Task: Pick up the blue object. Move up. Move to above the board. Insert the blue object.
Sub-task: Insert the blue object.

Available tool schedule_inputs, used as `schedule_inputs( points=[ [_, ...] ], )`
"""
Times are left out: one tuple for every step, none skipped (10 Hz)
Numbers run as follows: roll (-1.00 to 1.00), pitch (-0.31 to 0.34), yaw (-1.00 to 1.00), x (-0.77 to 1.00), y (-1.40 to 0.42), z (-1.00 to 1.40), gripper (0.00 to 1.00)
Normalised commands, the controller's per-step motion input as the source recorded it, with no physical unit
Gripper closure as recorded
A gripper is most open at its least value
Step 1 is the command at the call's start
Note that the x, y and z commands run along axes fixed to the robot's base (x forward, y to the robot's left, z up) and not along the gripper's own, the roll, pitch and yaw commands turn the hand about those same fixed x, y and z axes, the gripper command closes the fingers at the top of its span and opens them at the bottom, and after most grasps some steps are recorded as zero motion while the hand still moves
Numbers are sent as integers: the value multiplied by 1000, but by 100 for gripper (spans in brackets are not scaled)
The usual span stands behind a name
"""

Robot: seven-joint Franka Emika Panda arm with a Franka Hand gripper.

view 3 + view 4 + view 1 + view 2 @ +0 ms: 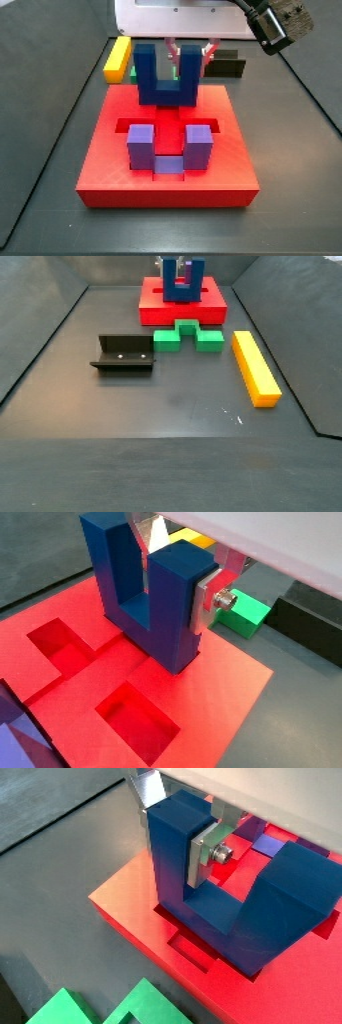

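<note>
I have the blue object [170, 78] clamped by one of its prongs, my gripper [171, 557] closed on that prong from both sides, with a silver finger [203, 856] pressed flat against its face in a wrist view. The block hangs upright with prongs up over the far part of the board [107, 170], its base at or just touching the red top; I cannot tell whether it has entered a recess yet. So I judge I am at the last step, the insertion, with pick-up, lift and carry behind me. What the next move calls for is a straight, slow descent with the base kept square to the cut-out under it, and no release until the base sits down inside the walls; a slight offset would leave it perched on the recess edge. As for what the board holds: a lighter purple U-shaped block [170, 148] stands in a recess toward the board's near edge in a side view, prongs up. In a wrist view at least two recesses show with nothing in them, an empty recess [138, 718] among them. Off the board, on the floor, a green block [187, 336] lies just beside the board's edge, a long yellow bar [254, 366] lies next to it, and the fixture [124, 354] stands on the green block's other side.
</note>
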Motion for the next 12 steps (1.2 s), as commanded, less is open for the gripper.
schedule_inputs(
  points=[
    [-1, -126, 43, -309, 89, -29, 100],
    [0, -103, 109, -186, 86, -11, 100],
    [-4, -113, 169, -77, 43, -69, 100],
    [0, -96, 234, 0, 34, -114, 100],
    [0, -66, 189, 0, 0, -160, 100],
    [0, -43, 43, 0, 0, -166, 100],
    [41, -9, 0, 0, 0, -229, 100],
    [171, 0, 0, 0, -3, -466, 100],
    [223, 53, 0, 0, -6, -589, 100],
    [236, 76, 0, 0, 0, -683, 100],
    [234, 77, 0, 0, 0, -717, 100],
    [210, 46, -6, 0, -11, -726, 100]
  ],
)
